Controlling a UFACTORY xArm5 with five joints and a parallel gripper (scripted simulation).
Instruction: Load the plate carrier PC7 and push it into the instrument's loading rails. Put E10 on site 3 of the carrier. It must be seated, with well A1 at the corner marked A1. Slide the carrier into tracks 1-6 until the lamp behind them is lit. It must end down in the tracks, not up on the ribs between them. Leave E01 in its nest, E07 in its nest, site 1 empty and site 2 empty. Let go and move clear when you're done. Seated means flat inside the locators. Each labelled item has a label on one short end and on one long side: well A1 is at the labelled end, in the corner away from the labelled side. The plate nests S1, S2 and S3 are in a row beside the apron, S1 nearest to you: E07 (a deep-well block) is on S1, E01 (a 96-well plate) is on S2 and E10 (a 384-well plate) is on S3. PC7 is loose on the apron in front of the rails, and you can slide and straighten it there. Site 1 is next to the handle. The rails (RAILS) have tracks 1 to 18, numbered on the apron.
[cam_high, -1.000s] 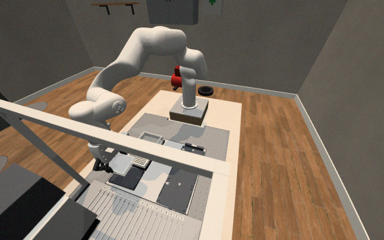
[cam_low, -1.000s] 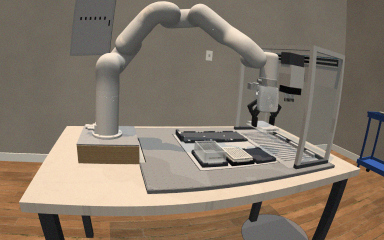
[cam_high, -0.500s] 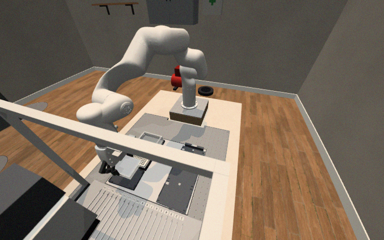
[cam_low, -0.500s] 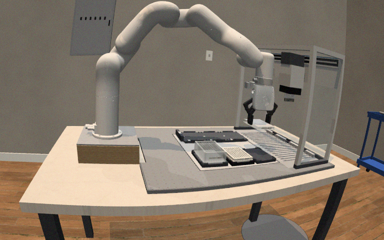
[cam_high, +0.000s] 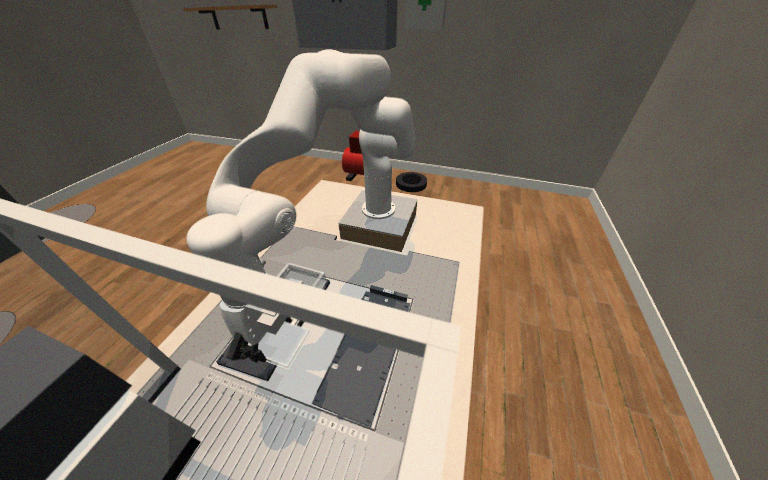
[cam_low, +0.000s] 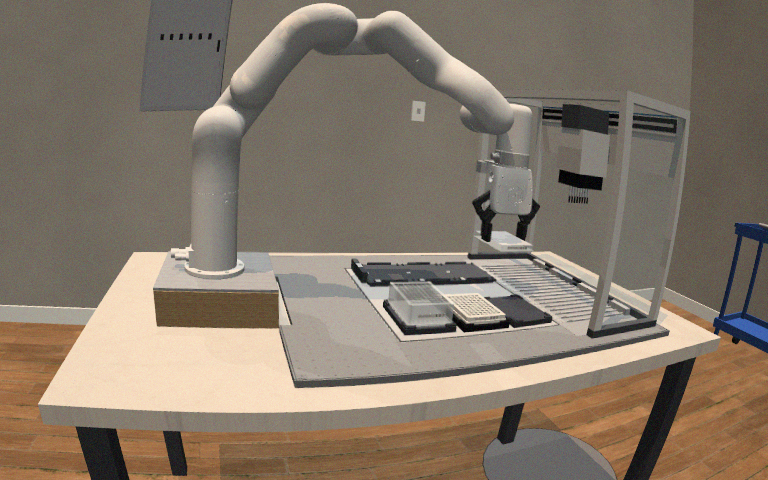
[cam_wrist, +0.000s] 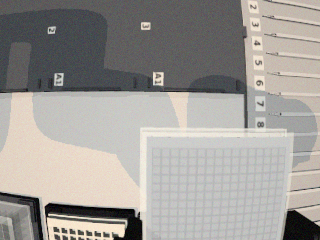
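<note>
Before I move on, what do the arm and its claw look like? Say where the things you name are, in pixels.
The arm (cam_high: 283, 113) (cam_low: 271, 62) is smooth off-white, with thick rounded tubular links and a round, bolted base flange. The claw (cam_high: 249, 353) (cam_low: 504, 232) has a pale, rounded housing and angular black linkages ending in black fingers. No sleeve or loose cable shows.

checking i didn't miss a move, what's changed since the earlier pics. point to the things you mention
E10 (cam_high: 286, 345) (cam_low: 505, 241) (cam_wrist: 217, 190), gripped by the jaws (cam_high: 250, 353) (cam_low: 504, 238) throughout, has moved toward PC7 (cam_high: 353, 376) (cam_low: 424, 272) (cam_wrist: 120, 50), rightward in the top view and leftward in the exterior. Nothing was newly grasped or let go. PC7, E07 (cam_high: 303, 275) (cam_low: 420, 303) (cam_wrist: 12, 222) and E01 (cam_low: 474, 307) (cam_wrist: 90, 232) stayed put.
</note>
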